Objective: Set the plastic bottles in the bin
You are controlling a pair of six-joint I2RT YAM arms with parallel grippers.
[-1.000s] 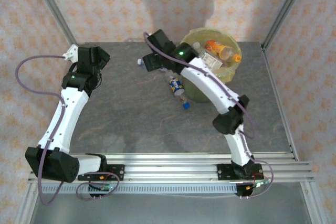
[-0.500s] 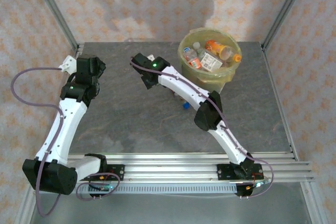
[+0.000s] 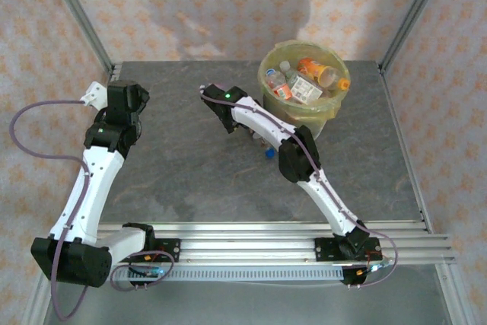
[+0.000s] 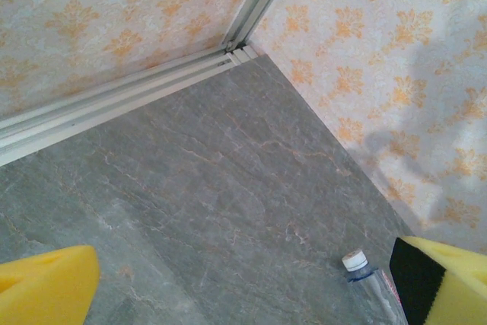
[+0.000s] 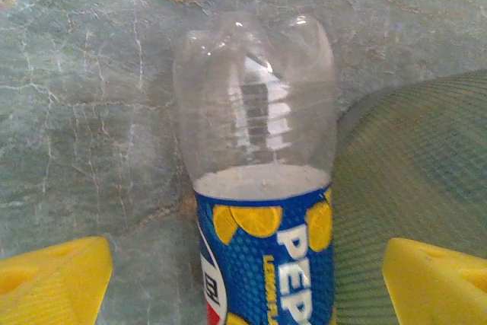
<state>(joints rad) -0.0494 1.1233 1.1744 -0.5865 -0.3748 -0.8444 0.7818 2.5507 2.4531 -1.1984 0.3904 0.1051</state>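
The right gripper (image 5: pixel 243 288) hangs open over a clear, uncrushed plastic bottle with a blue Pepsi label (image 5: pixel 259 211). Its yellow foam pads (image 5: pixel 53 279) stand wide on both sides and touch nothing. This bottle lies on its side on the grey stone-look table (image 5: pixel 76 112), just beside the wall of the round bin with the yellow-green bag liner (image 3: pixel 323 119). Several bottles (image 3: pixel 304 81) are already inside the bin.

The bottle looks empty, so I judge it very light, thin-walled and smooth. It will give under pressure and can slip or roll away (a round body on a hard surface). The best hold is across the labelled middle, where the body is fullest, with a gentle close.

From above, the arm hides most of the bottle; the blue cap (image 3: pixel 268 154) below the arm is probably its own. The left gripper (image 4: pixel 243 294) is fully spread too and holds nothing, with a small clear white-capped bottle (image 4: pixel 365 279) near one of its pads.
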